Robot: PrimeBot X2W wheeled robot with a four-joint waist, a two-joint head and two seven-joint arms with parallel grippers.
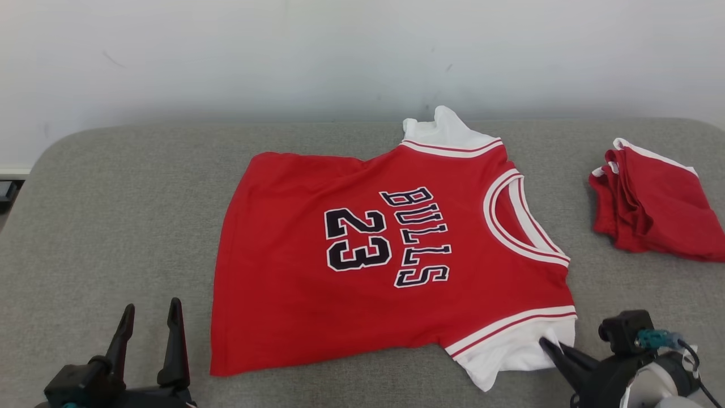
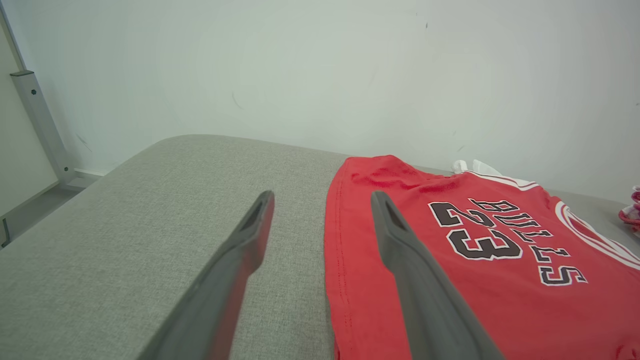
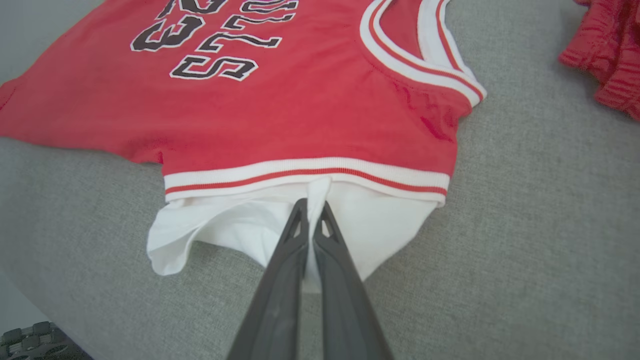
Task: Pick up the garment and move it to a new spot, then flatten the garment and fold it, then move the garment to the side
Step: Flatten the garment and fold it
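Observation:
The garment (image 1: 351, 272) is a red jersey with white sleeves, "BULLS 23" in black, lying mostly flat on the grey padded table (image 1: 113, 226), neck to the right. My right gripper (image 1: 550, 347) is shut on the near white sleeve (image 3: 240, 225), pinching a ridge of cloth between its fingertips (image 3: 299, 207). At the lower left my left gripper (image 1: 152, 314) stands open, just left of the jersey's hem (image 2: 332, 240), holding nothing. The far white sleeve (image 1: 444, 127) pokes out at the back edge.
A folded red and white garment (image 1: 651, 204) lies at the table's right side. A pale wall (image 1: 362, 51) runs behind the table. A metal post (image 2: 40, 120) stands at the far left in the left wrist view.

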